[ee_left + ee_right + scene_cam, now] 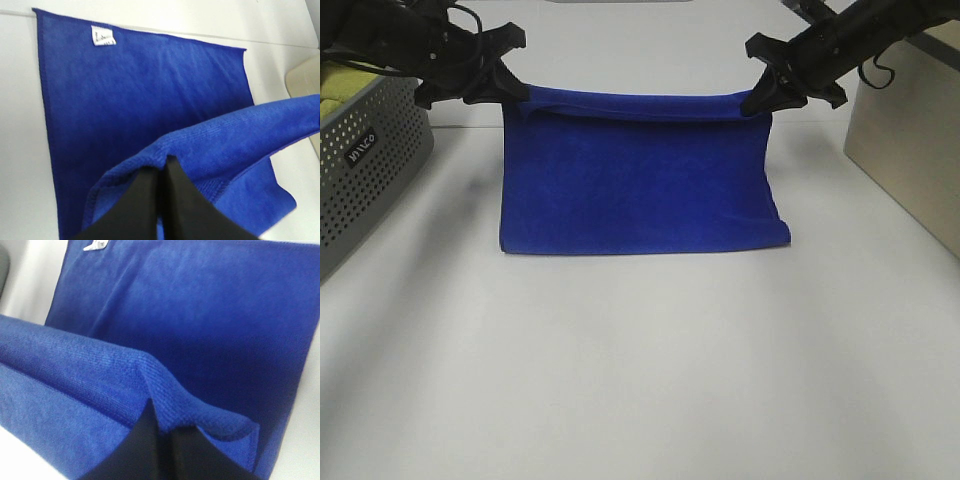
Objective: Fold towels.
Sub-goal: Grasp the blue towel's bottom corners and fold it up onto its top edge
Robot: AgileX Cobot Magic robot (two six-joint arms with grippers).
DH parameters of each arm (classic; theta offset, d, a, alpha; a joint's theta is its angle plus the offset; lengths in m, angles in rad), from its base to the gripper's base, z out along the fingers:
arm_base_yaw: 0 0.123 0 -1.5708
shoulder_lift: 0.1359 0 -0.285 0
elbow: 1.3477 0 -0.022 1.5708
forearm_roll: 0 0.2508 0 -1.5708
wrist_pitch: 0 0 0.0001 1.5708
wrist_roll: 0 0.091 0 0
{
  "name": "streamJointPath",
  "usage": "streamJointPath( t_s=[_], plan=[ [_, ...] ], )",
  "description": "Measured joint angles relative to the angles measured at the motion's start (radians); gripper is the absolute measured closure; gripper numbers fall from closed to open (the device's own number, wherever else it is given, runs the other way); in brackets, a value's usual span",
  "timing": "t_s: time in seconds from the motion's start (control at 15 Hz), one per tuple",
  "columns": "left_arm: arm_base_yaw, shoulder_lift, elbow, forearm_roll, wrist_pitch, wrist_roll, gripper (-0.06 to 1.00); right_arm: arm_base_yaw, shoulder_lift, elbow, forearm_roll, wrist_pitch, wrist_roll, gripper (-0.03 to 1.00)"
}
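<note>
The towel (640, 190) lies on the desk (640, 380), near edge flat toward 6 o'clock. A grey basket (370, 170) stands at 9 o'clock. The towel's far edge is lifted and folded over — left fingers (510, 90) at 10 o'clock, right fingers (763, 98) at 2 o'clock, each pair pinching a corner.

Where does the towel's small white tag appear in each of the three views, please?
Exterior high: not visible.
Left wrist: white tag on the flat layer's edge, near a corner, far from the left pincer.
Right wrist: white tag on the edge beyond the right pincer.
Shared landmark: the blue towel's lifted, pinched edge.
</note>
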Motion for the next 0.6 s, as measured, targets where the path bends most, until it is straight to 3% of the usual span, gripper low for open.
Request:
streamJointPath(
  t_s=[0.13,0.33,0.6],
  plan=[
    [0.000,0.050,-0.015,-0.002,-0.090,0.000,0.94,0.003,0.039,-0.011,0.005,-0.100,-0.016,0.95],
    [-0.018,0.086,-0.018,-0.008,-0.162,0.039,0.94,0.009,0.072,-0.011,0.014,-0.165,-0.061,0.95],
    [-0.079,0.122,-0.025,-0.036,-0.328,0.197,0.94,0.012,0.102,-0.011,0.013,-0.273,-0.085,0.95]
  ],
)
